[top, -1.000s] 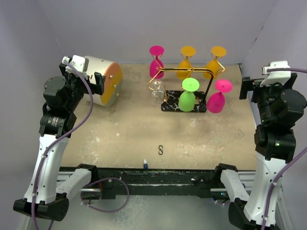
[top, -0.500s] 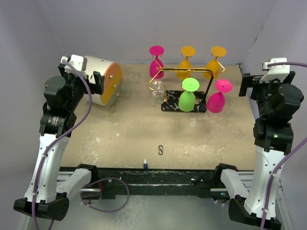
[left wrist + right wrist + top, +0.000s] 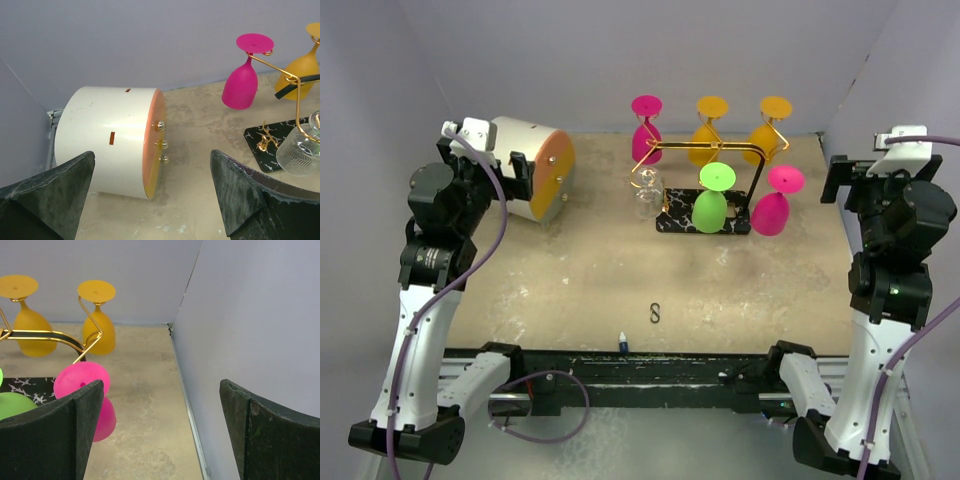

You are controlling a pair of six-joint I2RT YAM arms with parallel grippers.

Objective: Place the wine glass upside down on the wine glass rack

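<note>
Straight ahead of my left pincer (image 3: 152, 157) lies the white drum (image 3: 105, 140) on its side, its orange face turned to my right and set with three small gold knobs. Both of this pincer's fingers stand spread wide with nothing between them, just as they did a second ago. Since then my left wrist has hardly moved, so the drum sits about where it did relative to my fingers.

Ahead and well to the right of that pincer is the clear wine glass (image 3: 301, 150), close against the left end of the wine glass rack (image 3: 720, 147) and beside the corner of its black marbled base (image 3: 272, 145). I cannot tell whether it hangs from the curled hook or rests on the table (image 3: 145, 390). It has not moved. Beyond it a magenta glass (image 3: 241, 85) hangs upside down on the gold wire.

My right pincer (image 3: 161, 385) is also wide open and holds nothing. Its wrist has shifted a little to my right over the last second, nearer the side wall (image 3: 250, 315). Ahead and to the left of it a second magenta glass (image 3: 80, 377) hangs bowl-down just past my left finger. A green glass (image 3: 15, 405) is further left. The nearer orange glass (image 3: 99, 332) and the farther orange glass (image 3: 29, 320) hang behind them. All of these glasses sit where they did before.
</note>
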